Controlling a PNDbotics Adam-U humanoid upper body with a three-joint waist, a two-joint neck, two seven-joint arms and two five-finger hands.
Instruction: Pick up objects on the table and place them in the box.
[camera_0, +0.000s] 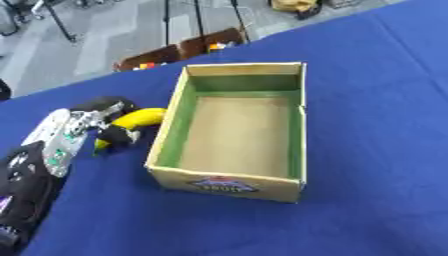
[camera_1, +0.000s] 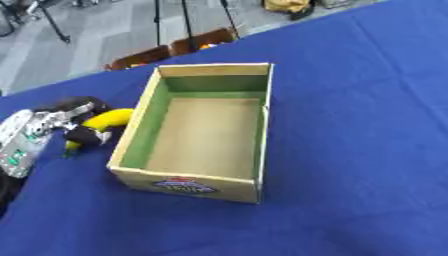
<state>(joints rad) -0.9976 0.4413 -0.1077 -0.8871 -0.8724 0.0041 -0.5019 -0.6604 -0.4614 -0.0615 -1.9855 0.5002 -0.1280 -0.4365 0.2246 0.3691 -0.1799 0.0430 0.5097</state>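
One banana (camera_0: 136, 121) lay on the blue bench (camera_0: 376, 100), just left of the empty box (camera_0: 302, 150). Curled round it, the left hand (camera_0: 103, 120) gripped for the lift; the right hand stayed unseen.

Open cardboard box (camera_0: 229, 185) with green inner walls sitting at frame centre on blue tablecloth (camera_0: 376, 125), left hand (camera_0: 109, 120) at left curling around a yellow banana (camera_0: 136, 119) just beside the box's left wall

box (camera_0: 229, 186) top open, walls upright | banana (camera_0: 136, 121) beside left wall | blue table (camera_0: 376, 150) right of box bare
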